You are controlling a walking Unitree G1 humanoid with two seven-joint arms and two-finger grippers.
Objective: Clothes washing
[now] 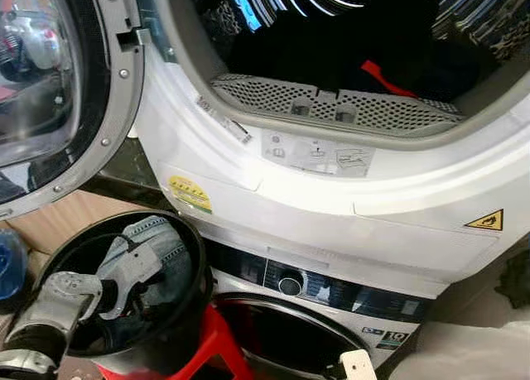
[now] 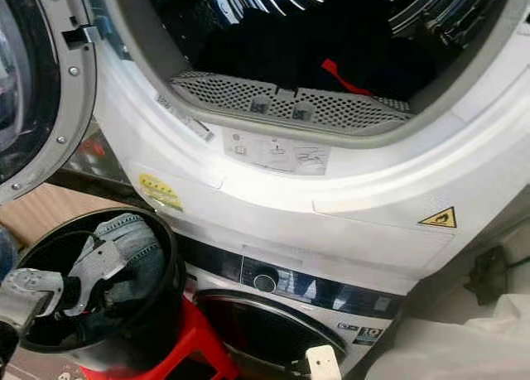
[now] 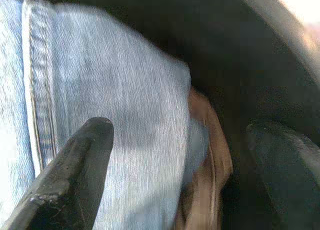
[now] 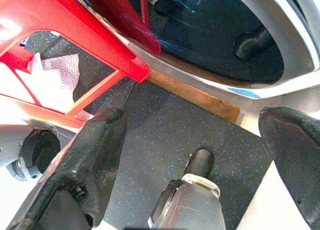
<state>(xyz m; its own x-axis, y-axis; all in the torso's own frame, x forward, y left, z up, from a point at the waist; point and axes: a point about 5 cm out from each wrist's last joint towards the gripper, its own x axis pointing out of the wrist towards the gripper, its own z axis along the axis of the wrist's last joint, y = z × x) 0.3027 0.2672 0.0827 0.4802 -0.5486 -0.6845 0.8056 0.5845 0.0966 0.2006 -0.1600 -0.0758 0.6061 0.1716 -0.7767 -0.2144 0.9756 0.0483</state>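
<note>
Jeans (image 1: 157, 239) in black bucket (image 1: 186, 314), not yet loaded | left gripper (image 3: 175, 155) over denim, jaws apart, unclamped | right gripper (image 4: 200, 155) low, jaws apart | dark laundry already in upper drum (image 1: 348, 40)

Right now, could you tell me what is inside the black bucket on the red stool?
Light blue jeans lie in the black bucket, with the open left gripper reaching onto them. A brown cloth peeks out from beneath the denim.

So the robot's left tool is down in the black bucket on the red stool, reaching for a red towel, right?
Nearly. The left tool is in the black bucket on the red stool, but what it reaches for is light blue jeans, not a red towel. The left wrist view shows the open fingers over the denim.
</note>
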